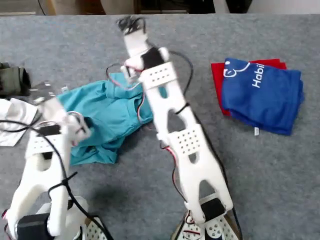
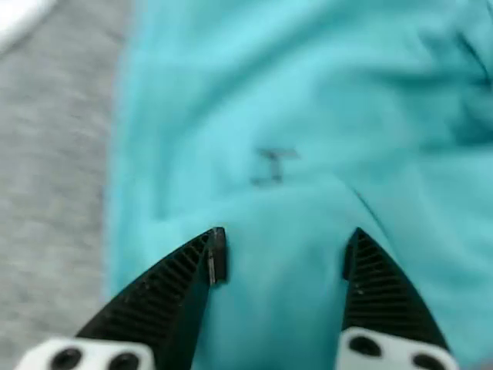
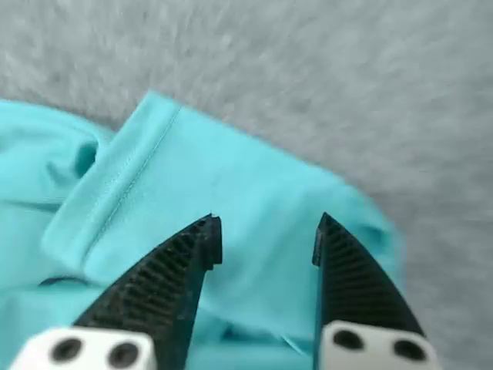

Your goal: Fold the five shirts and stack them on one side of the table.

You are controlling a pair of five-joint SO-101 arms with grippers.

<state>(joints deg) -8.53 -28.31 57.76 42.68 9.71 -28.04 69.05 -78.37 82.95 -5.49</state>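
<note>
Left gripper (image 2: 285, 258) spread wide, hanging right over the crumpled teal shirt (image 1: 107, 112) | right gripper (image 3: 267, 231) unclenched too, above a stitched edge | shirt sprawls mid-table (image 1: 250, 175), long axis roughly crosswise between both arms

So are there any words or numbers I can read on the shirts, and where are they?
On the blue shirt: white letters beside a white drawing; the fold cuts the word off, so no whole word can be read.
On the small white tag at the blue shirt's edge: too small to read.
On the teal shirt: a small dark mark, too blurred to read.
</note>
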